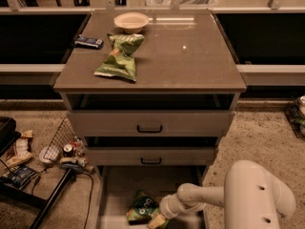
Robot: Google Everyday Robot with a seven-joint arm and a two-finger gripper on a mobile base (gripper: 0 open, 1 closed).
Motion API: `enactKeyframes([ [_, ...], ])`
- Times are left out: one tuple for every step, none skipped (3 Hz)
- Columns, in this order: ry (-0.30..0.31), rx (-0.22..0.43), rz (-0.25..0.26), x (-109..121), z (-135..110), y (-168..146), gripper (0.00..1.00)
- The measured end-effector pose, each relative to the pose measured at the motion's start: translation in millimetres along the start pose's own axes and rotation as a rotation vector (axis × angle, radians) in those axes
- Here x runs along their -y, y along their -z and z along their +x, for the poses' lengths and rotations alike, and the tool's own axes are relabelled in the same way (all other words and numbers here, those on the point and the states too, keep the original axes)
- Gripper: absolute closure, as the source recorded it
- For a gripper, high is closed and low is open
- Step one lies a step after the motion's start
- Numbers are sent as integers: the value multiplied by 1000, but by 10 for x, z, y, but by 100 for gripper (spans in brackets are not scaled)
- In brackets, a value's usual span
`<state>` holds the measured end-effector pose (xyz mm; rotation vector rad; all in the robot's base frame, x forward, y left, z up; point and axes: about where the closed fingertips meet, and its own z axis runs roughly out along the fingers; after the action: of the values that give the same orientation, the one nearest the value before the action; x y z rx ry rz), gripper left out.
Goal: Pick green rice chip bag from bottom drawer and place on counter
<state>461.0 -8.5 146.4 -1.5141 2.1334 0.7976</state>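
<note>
The green rice chip bag (141,208), bright green with a dark round logo and an orange-yellow patch, lies on the pale floor of the open bottom drawer (119,190). My gripper (159,217) reaches in from the right on a white arm and sits right against the bag's right edge, low in the drawer. The counter (190,51) is the grey-brown top slab of the cabinet, well above.
On the counter lie a paler green twisted bag (119,58), a pale bowl (131,20) and a small dark packet (88,42). Two upper drawers with black handles (149,128) overhang the bottom one. A wire basket and clutter (57,149) sit on the floor at left.
</note>
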Motion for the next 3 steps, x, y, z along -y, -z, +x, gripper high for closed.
enactKeyframes([
  [4,28,-37,-290,-175,-128,50],
  [8,93,-42,-554,-497,-59,72],
  [2,154,-55,-758,-819,41,95],
])
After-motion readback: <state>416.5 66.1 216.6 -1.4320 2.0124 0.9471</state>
